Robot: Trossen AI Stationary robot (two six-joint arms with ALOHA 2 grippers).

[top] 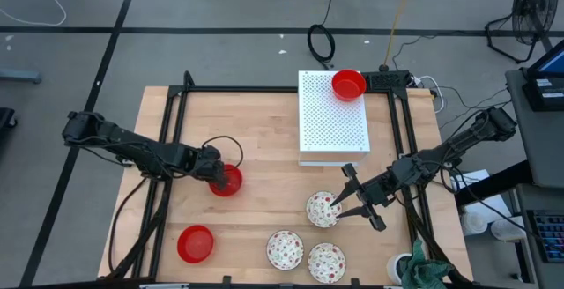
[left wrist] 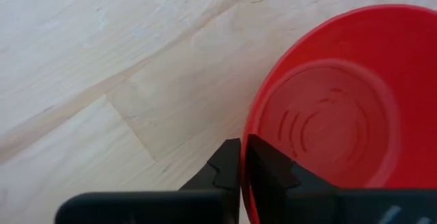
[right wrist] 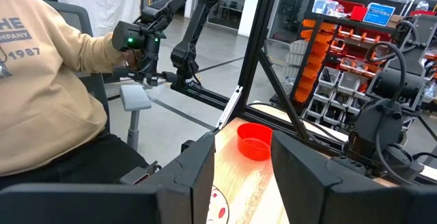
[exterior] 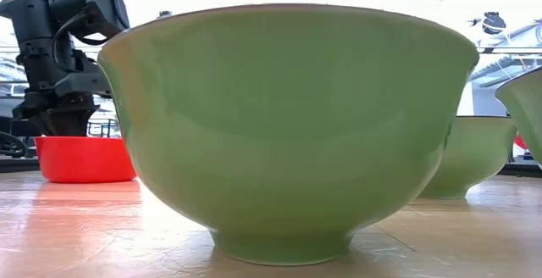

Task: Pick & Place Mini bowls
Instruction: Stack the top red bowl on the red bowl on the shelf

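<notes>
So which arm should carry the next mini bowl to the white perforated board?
Probably left. The left gripper is already shut on the rim of a glossy red mini bowl at mid-table. The right gripper is open, just held high above the table, not gripping anything yet.

Open tabletop mid-table btwn arms; white board blocking far side

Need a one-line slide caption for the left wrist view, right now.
Left gripper shut on the rim of a red mini bowl sitting on the wooden table.
</notes>
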